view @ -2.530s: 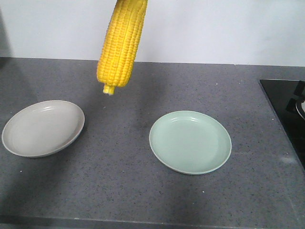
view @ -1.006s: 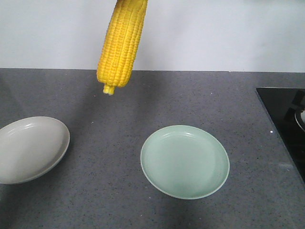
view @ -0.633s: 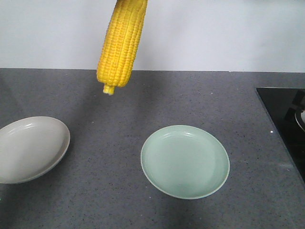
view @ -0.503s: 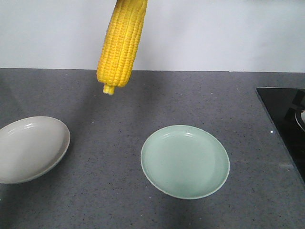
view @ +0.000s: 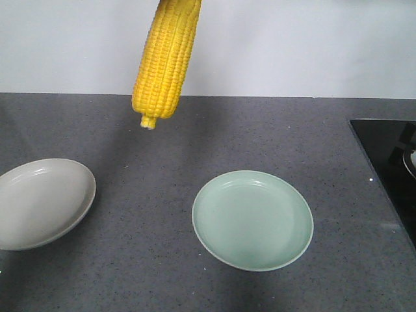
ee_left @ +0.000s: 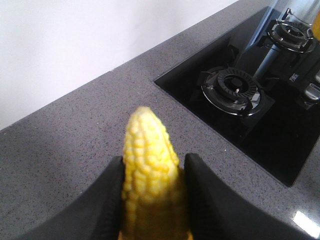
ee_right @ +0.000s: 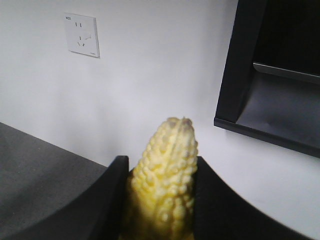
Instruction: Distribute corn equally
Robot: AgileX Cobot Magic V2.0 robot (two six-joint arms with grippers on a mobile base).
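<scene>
Big grey speckled desk [view: 162,260] fills most of the front view, with a black gas hob [ee_left: 250,95] set into it off to the right of the green plate [view: 252,220]. That green plate is my landmark: it sits bare near the middle, and a beige plate [view: 40,203], also bare, sits well to its left, partly cut off by the frame edge. Each arm has a cob. The left claw [ee_left: 152,200] is pinching one cob of corn [ee_left: 150,175] between its black pads, tip pointing away from the wrist, long axis running straight out along the claw. The right claw [ee_right: 157,200] is clamped on a second cob [ee_right: 167,175] the same way. In the front view one cob [view: 166,62] hangs high up and to the left of the green plate, long axis nearly vertical, stub end down; I honestly can't tell which arm that one belongs to since the claw is out of frame. My guess is nothing's been placed so far, and the hanging cob needs to travel down-right for green or down-left for beige.
</scene>
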